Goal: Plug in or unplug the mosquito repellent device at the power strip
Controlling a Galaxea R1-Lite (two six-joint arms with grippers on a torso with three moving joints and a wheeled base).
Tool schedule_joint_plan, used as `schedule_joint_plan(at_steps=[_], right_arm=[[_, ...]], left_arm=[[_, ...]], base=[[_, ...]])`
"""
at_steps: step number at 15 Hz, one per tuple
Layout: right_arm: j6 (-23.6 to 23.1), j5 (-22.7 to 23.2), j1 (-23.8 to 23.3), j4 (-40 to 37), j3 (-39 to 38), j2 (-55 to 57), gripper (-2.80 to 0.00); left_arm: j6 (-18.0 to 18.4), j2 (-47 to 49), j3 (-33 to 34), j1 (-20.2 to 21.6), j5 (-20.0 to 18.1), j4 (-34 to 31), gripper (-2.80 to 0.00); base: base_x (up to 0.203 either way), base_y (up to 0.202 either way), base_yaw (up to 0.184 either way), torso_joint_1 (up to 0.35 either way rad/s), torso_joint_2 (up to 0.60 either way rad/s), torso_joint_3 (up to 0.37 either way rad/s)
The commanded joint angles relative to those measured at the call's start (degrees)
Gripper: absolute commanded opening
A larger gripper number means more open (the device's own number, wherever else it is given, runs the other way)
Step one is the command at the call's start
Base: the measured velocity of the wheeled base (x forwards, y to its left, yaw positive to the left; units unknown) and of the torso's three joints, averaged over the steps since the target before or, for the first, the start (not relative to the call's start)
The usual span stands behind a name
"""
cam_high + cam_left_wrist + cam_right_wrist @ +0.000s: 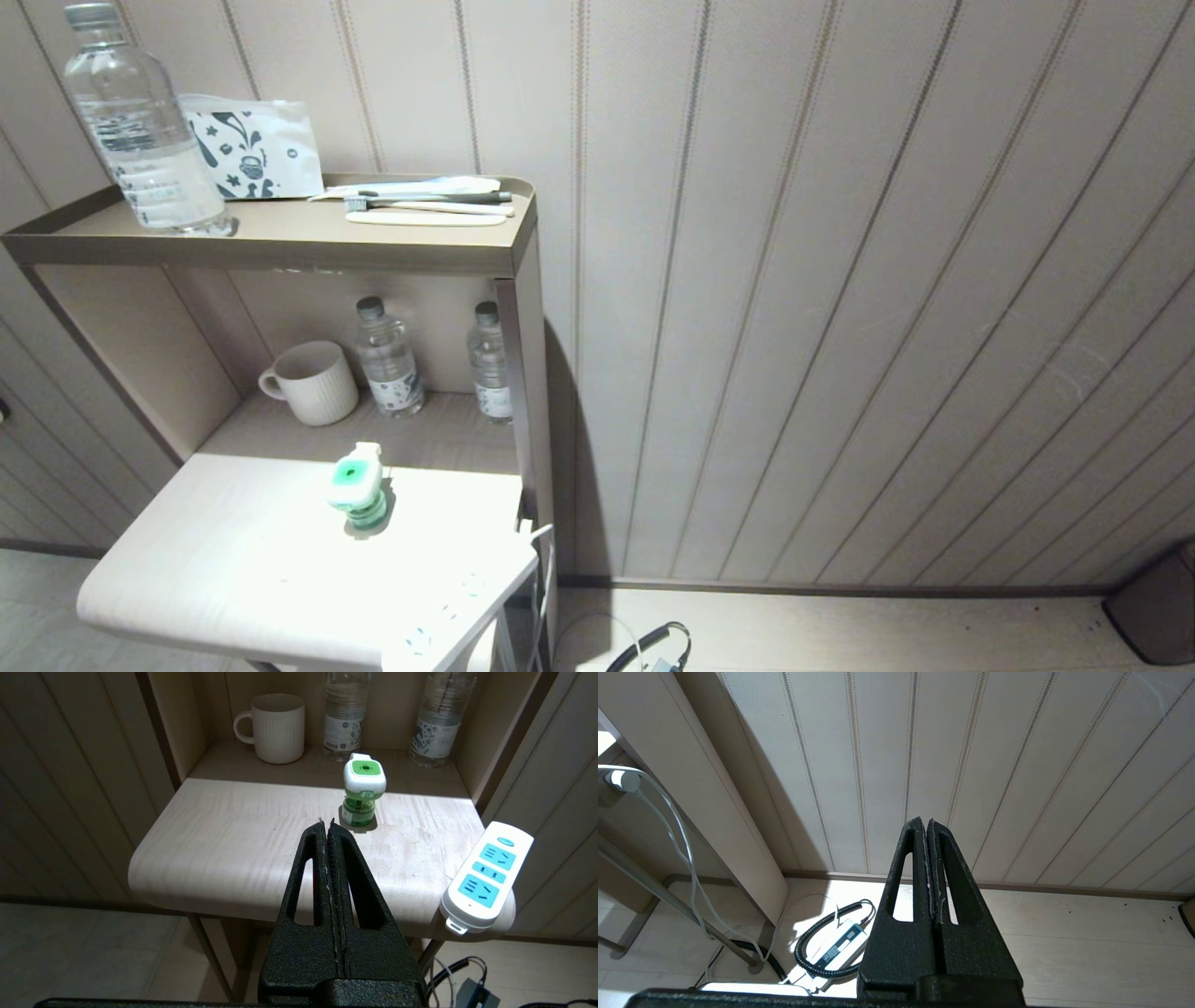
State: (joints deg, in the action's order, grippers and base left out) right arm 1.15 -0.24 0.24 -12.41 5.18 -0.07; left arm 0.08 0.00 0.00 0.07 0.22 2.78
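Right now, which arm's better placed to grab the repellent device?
Left. The left gripper, shut and empty, faces the mosquito repellent device standing unplugged on the table, power strip beside. The right gripper faces only wall and floor.

Power strip (446, 627) runs off the head view's bottom edge, glare washing out its sockets. Two water bottles (346, 716) lose their tops in the left wrist view. Their label print is too small to read.
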Motion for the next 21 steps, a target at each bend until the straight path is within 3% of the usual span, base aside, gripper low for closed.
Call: schedule_joint_plan(at_steps=[1,12,21], right_arm=[[0.1,0.0,0.0,-0.1,0.0,0.1,-2.80],[0.4,0.0,0.0,-0.1,0.0,0.1,-2.80],[0.3,0.0,0.0,-0.1,0.0,0.1,-2.80]], left_arm=[[0.0,0.1,0.0,0.0,0.0,0.0,-2.80],[0.0,0.1,0.0,0.0,0.0,0.0,-2.80],[0.0,0.1,0.0,0.0,0.0,0.0,-2.80]], base=[[0.000,0.000,0.000,0.000,0.00,0.000],[0.000,0.000,0.000,-0.005,0.01,0.007],[0.000,0.000,0.000,-0.121,0.28,0.145]])
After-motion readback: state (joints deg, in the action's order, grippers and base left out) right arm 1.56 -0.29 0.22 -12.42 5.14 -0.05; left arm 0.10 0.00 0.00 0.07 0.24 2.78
